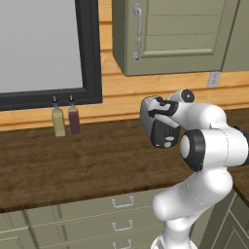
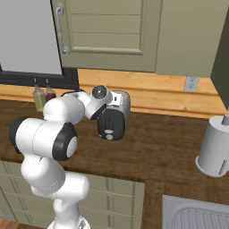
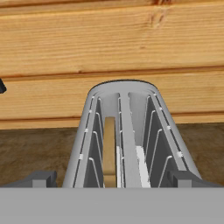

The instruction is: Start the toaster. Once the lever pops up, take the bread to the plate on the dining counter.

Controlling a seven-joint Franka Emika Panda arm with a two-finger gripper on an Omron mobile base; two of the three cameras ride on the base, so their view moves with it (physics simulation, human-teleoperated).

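Hand view, my gripper [image 3: 112, 178] spread wide and empty, tips half cut off low, grey metal two-slot toaster [image 3: 124, 135] just beyond, tan bread slice [image 3: 109, 151] sunk in left slot, lever hidden, base views: my arm blocks toaster.

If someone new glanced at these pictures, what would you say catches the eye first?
The white arm folded over the dark wood counter, its open hand hanging just above a grey toaster with a slice of bread in the left slot. Two small bottles stand by the wall under the window.
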